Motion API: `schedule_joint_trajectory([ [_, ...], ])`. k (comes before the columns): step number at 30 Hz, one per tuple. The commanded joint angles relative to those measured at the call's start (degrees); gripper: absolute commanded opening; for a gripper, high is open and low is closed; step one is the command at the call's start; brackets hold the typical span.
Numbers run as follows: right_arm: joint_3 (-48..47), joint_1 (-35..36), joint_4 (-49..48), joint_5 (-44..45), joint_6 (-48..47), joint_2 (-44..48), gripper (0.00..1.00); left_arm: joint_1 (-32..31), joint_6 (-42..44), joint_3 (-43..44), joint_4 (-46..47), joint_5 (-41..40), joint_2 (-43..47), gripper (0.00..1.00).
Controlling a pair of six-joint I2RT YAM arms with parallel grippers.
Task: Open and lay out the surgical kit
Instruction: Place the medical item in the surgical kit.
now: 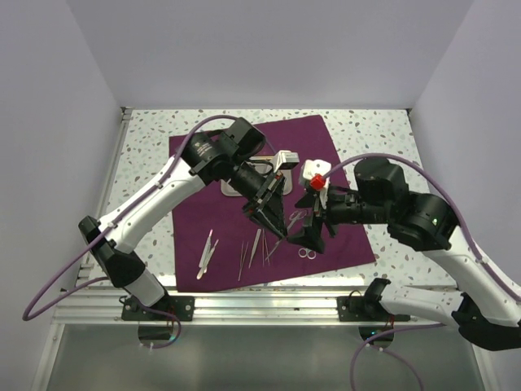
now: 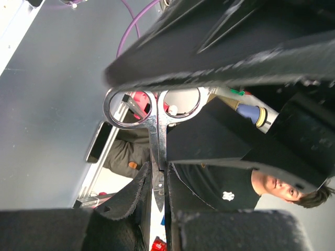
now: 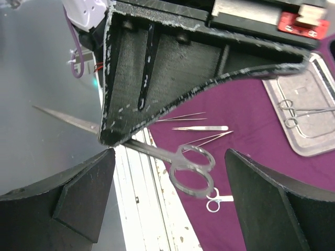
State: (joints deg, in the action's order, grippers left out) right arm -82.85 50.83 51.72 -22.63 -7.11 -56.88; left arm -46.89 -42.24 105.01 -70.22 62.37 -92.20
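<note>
While the left claw (image 1: 275, 218) pinches a pair of ring-handled scissors (image 2: 157, 141) around the middle of their length, its jaws nearly closed on the steel, the scissors hang in the air above the middle of the purple cloth (image 1: 313, 138). Their rings are free on one side of the fingers and their blades poke out the other. The right claw (image 1: 313, 236) sits just beside them, over the cloth's right half, jaws spread wide and holding nothing. The cloth lies unfolded on the table (image 1: 374, 130). A steel tray (image 3: 309, 140) rests toward the cloth's far edge with one ring-handled instrument inside. Tweezers (image 1: 207, 251), thin probes (image 1: 244, 259) and small scissors (image 1: 306, 254) lie along the cloth's near edge. The held scissors look light, rigid and smooth, so probably slippery, with sharp tips. The flat shank or a ring seems the safest place to take hold.
</note>
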Motion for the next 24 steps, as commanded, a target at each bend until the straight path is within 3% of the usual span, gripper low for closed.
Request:
schedule_joint_trajectory([
  [1, -0.12, 1.11, -2.5, 0.57, -0.62, -1.21, 0.9, 0.14, -0.04, 2.22, -2.3, 1.88, -0.61, 0.0],
  [18, 1.72, 3.4, -5.93, 0.65, -0.71, -4.2, 0.88, 0.05, -1.88, 1.86, 0.25, 2.14, -0.96, 0.0],
  [24, 1.55, 5.24, -6.55, 3.38, -2.11, -6.75, 0.8, 0.05, -2.23, 1.95, 0.26, 2.41, -0.78, 0.0],
])
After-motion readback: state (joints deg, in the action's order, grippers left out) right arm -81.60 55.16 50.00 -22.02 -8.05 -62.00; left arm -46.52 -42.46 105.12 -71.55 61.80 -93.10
